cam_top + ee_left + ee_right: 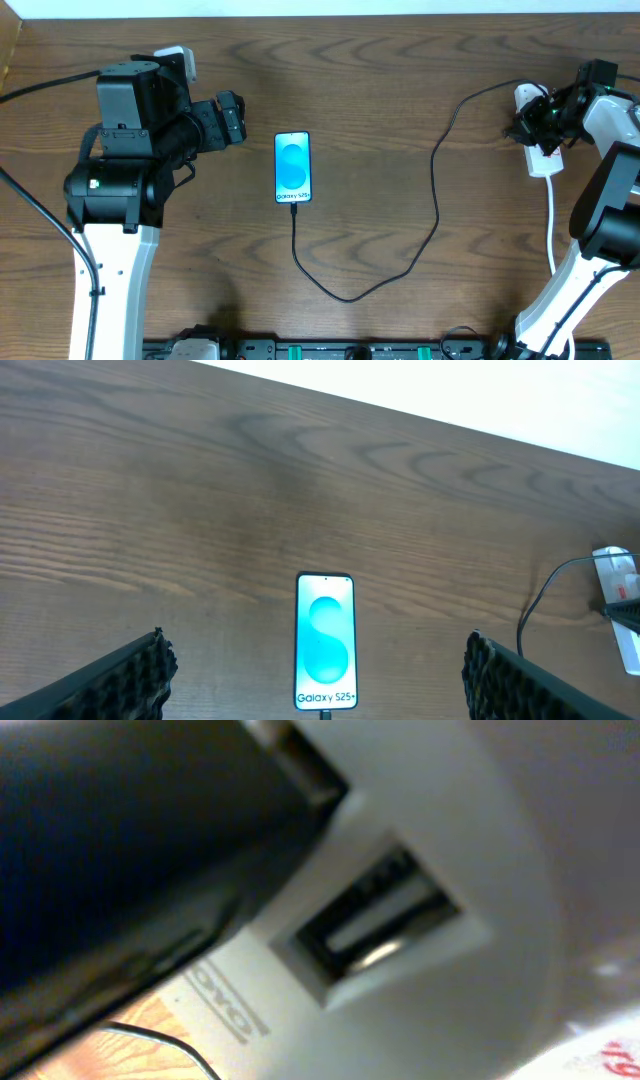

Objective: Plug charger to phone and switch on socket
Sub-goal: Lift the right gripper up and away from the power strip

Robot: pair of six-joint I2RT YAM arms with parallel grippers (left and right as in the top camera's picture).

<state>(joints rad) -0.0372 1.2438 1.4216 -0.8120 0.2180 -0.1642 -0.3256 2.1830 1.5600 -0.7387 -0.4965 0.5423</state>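
Observation:
The phone (293,167) lies flat mid-table with its blue screen lit. It also shows in the left wrist view (324,642). The black charger cable (345,297) is plugged into the phone's near end. It loops down and right, then runs up to the white socket (541,152) at the far right. My left gripper (236,118) is open and empty, just left of the phone; its two fingers (317,660) frame the phone. My right gripper (538,120) is down on the socket's middle. The right wrist view shows the socket's white face (450,990) and a USB port, very close.
The socket's white cord (551,230) runs toward the near edge beside the right arm. The left arm's black cable crosses the table's left side. The socket (620,572) and the charger cable (545,595) show at the right edge of the left wrist view.

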